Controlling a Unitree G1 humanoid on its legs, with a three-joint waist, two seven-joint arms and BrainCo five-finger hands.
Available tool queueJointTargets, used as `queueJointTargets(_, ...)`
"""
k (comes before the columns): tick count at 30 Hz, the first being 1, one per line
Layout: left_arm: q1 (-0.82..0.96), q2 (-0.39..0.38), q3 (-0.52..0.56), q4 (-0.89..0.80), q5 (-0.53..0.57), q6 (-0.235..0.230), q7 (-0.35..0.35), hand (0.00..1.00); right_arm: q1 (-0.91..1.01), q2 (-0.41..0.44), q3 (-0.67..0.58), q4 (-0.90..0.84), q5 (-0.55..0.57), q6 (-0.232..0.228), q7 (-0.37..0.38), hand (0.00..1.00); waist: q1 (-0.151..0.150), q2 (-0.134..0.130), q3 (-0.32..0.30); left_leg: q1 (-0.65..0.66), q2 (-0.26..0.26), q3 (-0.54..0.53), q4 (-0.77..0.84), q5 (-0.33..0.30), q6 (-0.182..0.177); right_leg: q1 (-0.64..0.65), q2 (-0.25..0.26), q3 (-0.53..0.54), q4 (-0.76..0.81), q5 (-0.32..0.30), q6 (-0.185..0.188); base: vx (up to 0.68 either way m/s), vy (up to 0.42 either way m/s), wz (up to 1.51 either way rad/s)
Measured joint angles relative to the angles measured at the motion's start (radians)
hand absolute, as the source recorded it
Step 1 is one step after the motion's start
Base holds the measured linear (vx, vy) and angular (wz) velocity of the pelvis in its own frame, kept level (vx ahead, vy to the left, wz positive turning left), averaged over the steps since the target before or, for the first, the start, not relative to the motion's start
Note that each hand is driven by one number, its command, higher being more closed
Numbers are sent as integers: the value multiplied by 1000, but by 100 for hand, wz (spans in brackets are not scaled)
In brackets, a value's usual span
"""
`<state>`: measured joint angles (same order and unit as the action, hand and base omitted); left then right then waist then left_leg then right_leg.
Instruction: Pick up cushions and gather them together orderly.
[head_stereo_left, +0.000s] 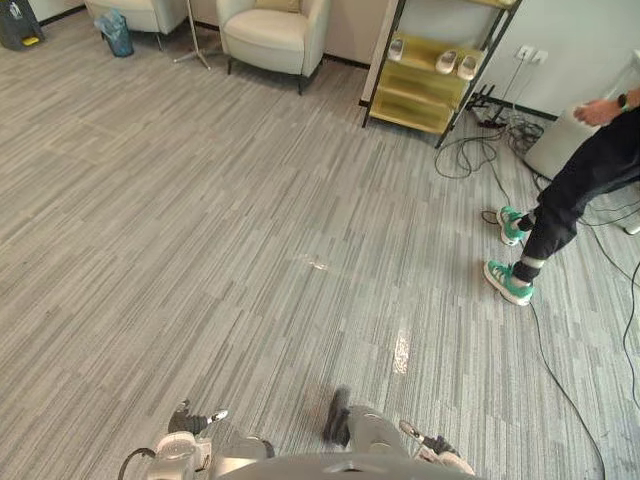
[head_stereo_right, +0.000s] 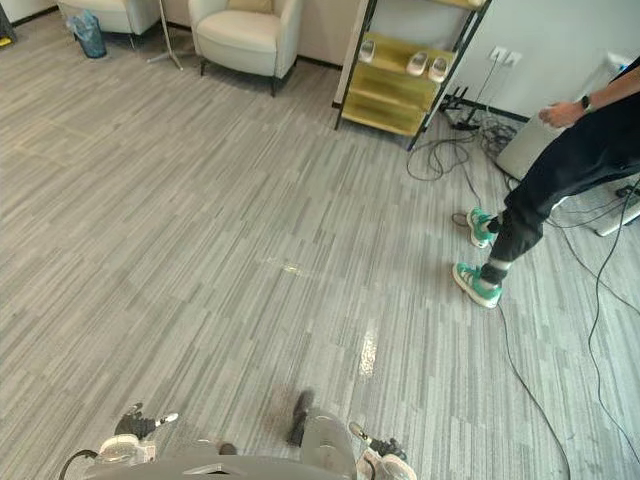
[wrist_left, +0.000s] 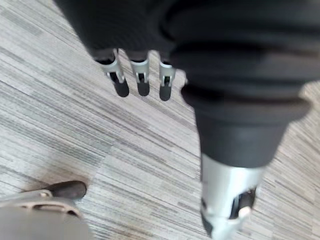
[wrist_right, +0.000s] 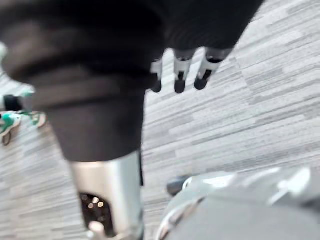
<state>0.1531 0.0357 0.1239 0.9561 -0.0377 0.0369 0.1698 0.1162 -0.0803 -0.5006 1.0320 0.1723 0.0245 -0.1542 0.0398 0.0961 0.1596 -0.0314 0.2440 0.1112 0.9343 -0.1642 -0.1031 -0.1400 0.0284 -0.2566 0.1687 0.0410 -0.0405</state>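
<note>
Left robot hand (wrist_left: 141, 75) slack, shoes (head_stereo_left: 447, 62) on shelf (head_stereo_left: 415, 100)

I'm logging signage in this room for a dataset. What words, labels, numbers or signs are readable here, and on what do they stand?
No text can be read.
Too small to read: the yellow patch on the dark object in the far corner.
No legible marks: the person's green shoes.

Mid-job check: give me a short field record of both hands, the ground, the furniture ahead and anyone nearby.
left hand: open, holds nothing, over the floor
right hand: open, holds nothing, over the floor
floor: grey striped carpet
armchair: cream, far ahead
shelf rack: yellow shelves with shoes, right of the armchair
person: standing at the right, dark trousers, green sneakers
</note>
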Motion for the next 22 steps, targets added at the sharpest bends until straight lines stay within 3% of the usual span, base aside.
queueJointTargets(2,-5,0,-8,-4,0,-1,-2,0,-8,-10,11,7,12,1,-1,0,18,9,8,-75,25,21,174,-24,10,124,31,37,-71,-14,-21,591,-218,-58)
queueJointTargets(5,-6,3,-9,-15,0,-11,-2,0,-31,-7,17,9,26,1,-2,0,25,2,14,-154,5,48,128,-52,19,220,32,88,-139,-25,-24,426,-107,-60)
queueJointTargets(8,-13,4,-13,-25,1,-13,-1,0,-50,3,7,13,29,1,-2,0,44,-4,18,-175,-59,22,-263,-75,12,281,20,145,-183,-42,4,345,54,-60)
queueJointTargets(9,-13,4,-18,-23,1,-13,-1,0,-48,9,5,11,29,1,-2,0,43,-6,19,-150,-104,-42,-457,-54,4,291,11,164,-183,-56,22,293,143,-47)
queueJointTargets(10,-12,4,-18,-23,2,-13,-1,0,-47,9,4,9,28,1,-2,0,43,-6,19,-135,-121,-76,-539,-29,2,294,9,171,-183,-62,31,273,184,-38)
queueJointTargets(12,-10,0,-21,-20,3,-11,-1,0,-42,9,-11,7,28,1,-2,0,40,4,15,-99,-139,-143,-672,131,18,300,19,193,-176,-87,62,230,187,-26)
queueJointTargets(14,-26,41,-18,-15,3,-11,-3,0,-41,47,-21,4,30,1,0,0,40,-69,30,-30,-188,-112,-751,142,42,310,-42,191,-140,-131,91,210,160,-8)
queueJointTargets(17,-25,65,-18,0,4,-10,-3,0,-25,73,-21,5,30,2,0,0,43,-109,9,21,-239,-88,-848,165,75,296,-87,192,-112,-160,109,198,128,-7)
queueJointTargets(22,-27,60,-53,20,22,-9,-3,0,-25,67,-21,3,37,0,0,0,39,-89,-8,76,-278,-60,-937,186,106,293,-123,196,-107,-162,110,80,86,-15)
